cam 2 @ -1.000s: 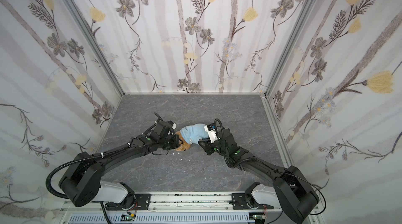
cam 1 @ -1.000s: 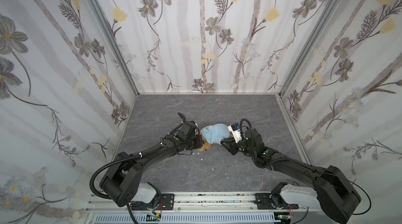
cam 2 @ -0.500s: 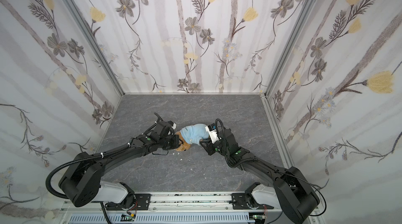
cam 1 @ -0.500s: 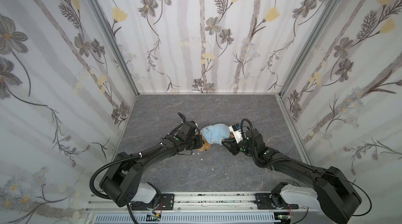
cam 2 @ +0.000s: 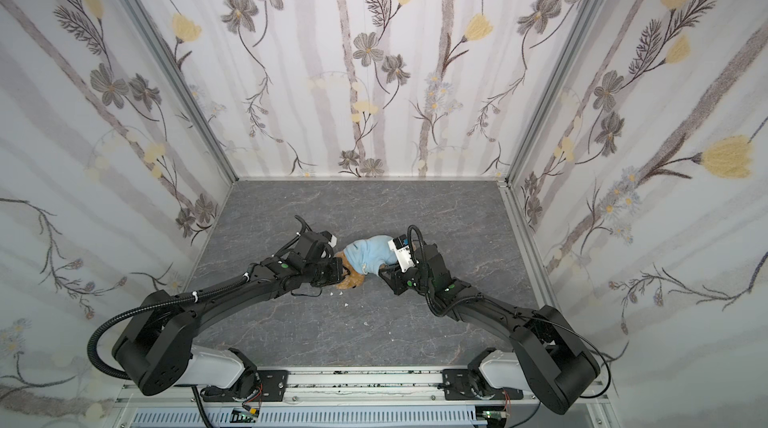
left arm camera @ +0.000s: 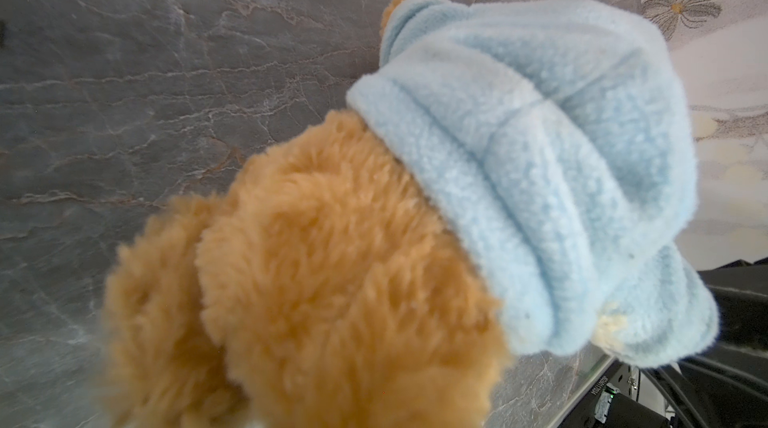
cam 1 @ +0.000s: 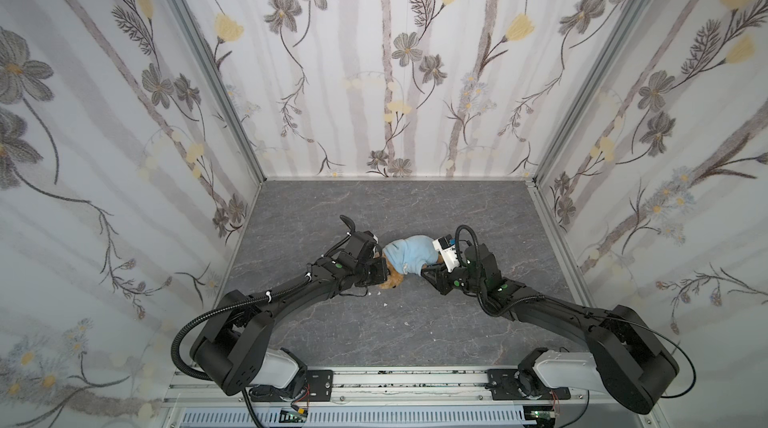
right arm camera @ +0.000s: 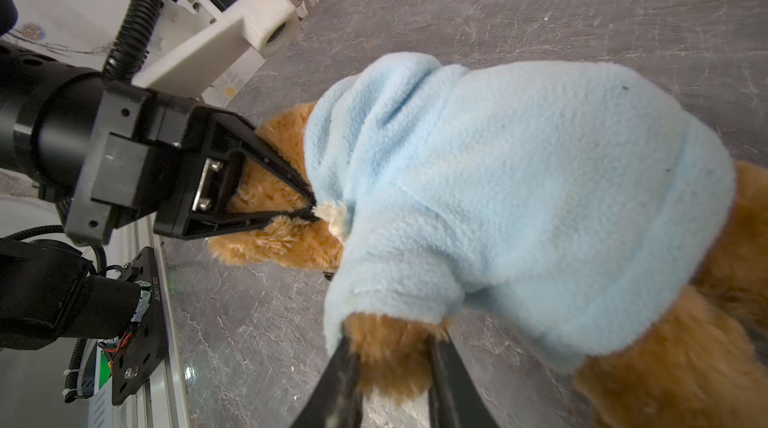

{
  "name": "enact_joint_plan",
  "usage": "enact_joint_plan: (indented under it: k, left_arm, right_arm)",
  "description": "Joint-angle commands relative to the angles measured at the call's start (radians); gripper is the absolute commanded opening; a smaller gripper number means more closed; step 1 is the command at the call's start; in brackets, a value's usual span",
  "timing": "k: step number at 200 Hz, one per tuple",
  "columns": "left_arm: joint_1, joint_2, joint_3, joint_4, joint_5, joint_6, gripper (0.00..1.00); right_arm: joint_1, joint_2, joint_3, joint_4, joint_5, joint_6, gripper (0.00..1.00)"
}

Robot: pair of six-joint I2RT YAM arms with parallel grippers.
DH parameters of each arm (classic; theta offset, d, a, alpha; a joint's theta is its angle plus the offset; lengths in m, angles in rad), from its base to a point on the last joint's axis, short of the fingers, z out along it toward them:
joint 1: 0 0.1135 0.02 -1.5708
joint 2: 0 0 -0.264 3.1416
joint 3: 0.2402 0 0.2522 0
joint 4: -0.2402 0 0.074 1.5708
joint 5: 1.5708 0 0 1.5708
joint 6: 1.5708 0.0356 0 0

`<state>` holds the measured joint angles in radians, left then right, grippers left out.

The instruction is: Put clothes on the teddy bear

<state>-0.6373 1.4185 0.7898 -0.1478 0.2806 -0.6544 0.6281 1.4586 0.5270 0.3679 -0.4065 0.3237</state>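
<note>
Left gripper (right arm camera: pixel 313 210): jaws pinched together on edge of blue top (right arm camera: pixel 519 180), at head of bear (right arm camera: pixel 286 244). Right gripper (right arm camera: pixel 390 336): jaws narrow, clasped paw (right arm camera: pixel 388 353) that stuck out of sleeve (right arm camera: pixel 395 293) just ahead of it. Bear lay on table (cam 1: pixel 415 322) between both grippers; top covered its trunk.

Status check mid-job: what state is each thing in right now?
Teddy bear: lying down, head out of the top, one paw through a sleeve.
Blue top: on the bear's body, bunched near the head.
Left gripper: shut on the top's edge by the head.
Right gripper: closed around that paw.
</note>
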Motion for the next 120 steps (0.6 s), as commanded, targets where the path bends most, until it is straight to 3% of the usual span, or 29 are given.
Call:
enact_joint_plan:
  k: [1,20,53,64,82,92,120]
  left_arm:
    - [-0.007,0.003,0.006,0.028,0.010,0.012,0.00]
    - [-0.014,0.008,0.009,0.028,0.005,0.016,0.00]
    - [-0.018,0.014,0.005,0.028,-0.025,0.035,0.00]
    - [-0.018,0.008,0.003,0.028,-0.048,0.054,0.00]
    - [-0.019,-0.018,0.000,0.028,-0.130,0.135,0.34]
    - [-0.019,-0.050,-0.009,0.028,-0.192,0.202,0.48]
    - [-0.018,-0.206,-0.047,0.051,-0.427,0.468,0.67]
  right_arm:
    - [0.006,0.016,0.021,0.054,-0.019,0.005,0.26]
    - [0.009,0.025,0.034,0.052,-0.012,0.011,0.22]
    - [0.005,0.001,0.044,-0.004,0.034,0.028,0.00]
    - [0.000,-0.016,0.044,-0.022,0.032,0.050,0.00]
    - [-0.014,-0.033,0.046,-0.050,-0.004,0.107,0.00]
    - [-0.020,-0.037,0.054,-0.078,-0.022,0.135,0.00]
    - [-0.038,-0.060,0.078,-0.155,-0.053,0.190,0.00]
